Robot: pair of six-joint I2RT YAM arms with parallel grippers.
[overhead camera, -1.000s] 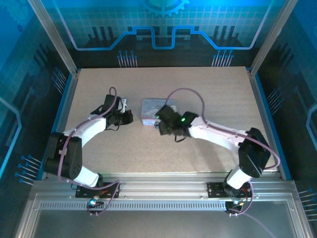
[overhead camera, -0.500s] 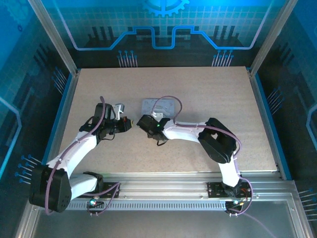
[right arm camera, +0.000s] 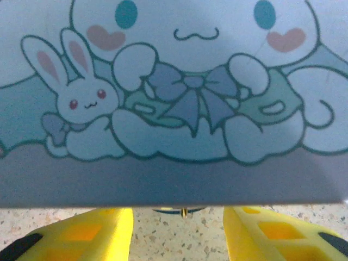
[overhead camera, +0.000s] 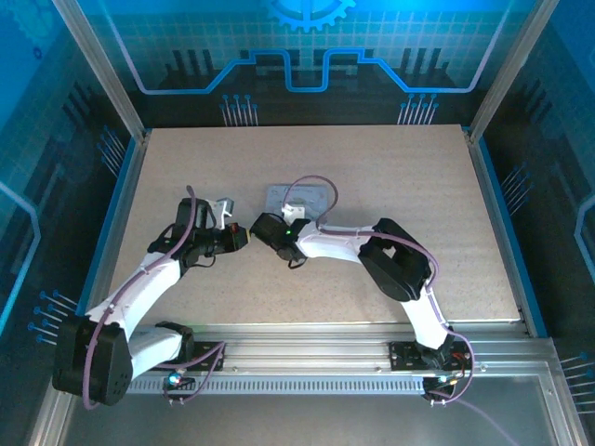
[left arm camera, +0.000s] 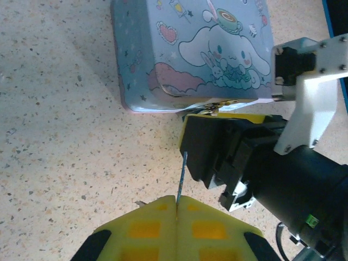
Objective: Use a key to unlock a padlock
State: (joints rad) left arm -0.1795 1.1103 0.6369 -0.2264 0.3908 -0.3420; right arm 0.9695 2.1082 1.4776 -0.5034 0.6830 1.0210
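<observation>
Yellow pads of the left gripper [left arm camera: 176, 205] are pressed flat together at 6 o'clock in the left wrist view, pinching the key [left arm camera: 182, 176], a thin dark-grey sliver that stands out of the seam and points toward 12 o'clock. The key's tip ends just short of the black body of the right gripper [right arm camera: 178, 217], which comes in from 3 o'clock and sits against the lower edge of the tin [left arm camera: 163, 49], a pale blue box printed with a white cartoon dog and a rabbit. In the right wrist view that gripper's 2 yellow fingers [right arm camera: 98, 228] stand apart at 7 and 5 o'clock with a clear gap between them, closed on nothing that can be seen. The padlock [right arm camera: 182, 211] shows in that gap only as a small dark bluish bit with a brassy glint, right under the tin's edge and largely hidden by it; neither finger visibly touches it. From above, the 2 grippers face each other near the middle of the speckled table [left arm camera: 65, 136], the left one at 9 o'clock of the right, with the tin just beyond them toward 12 o'clock.
</observation>
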